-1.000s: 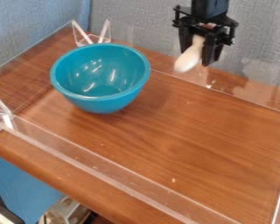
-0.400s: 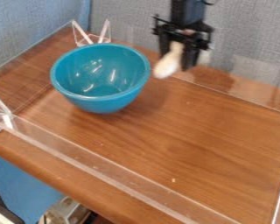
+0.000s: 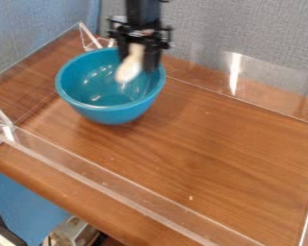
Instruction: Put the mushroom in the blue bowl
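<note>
The blue bowl (image 3: 108, 86) sits on the wooden table at the back left. My gripper (image 3: 136, 50) hangs over the bowl's far right rim. It is shut on the mushroom (image 3: 126, 68), whose cream-white stem points down and left into the bowl's opening. The mushroom's reddish cap is hidden between the fingers. The mushroom is held above the bowl's floor, apart from it.
Clear acrylic walls (image 3: 234, 72) fence the wooden table (image 3: 183, 144) on all sides. A clear bracket (image 3: 92, 36) stands at the back left corner behind the bowl. A blue-grey wall lies behind.
My gripper has carried the mushroom leftward from the back right of the table to above the bowl, and lowered a little.
</note>
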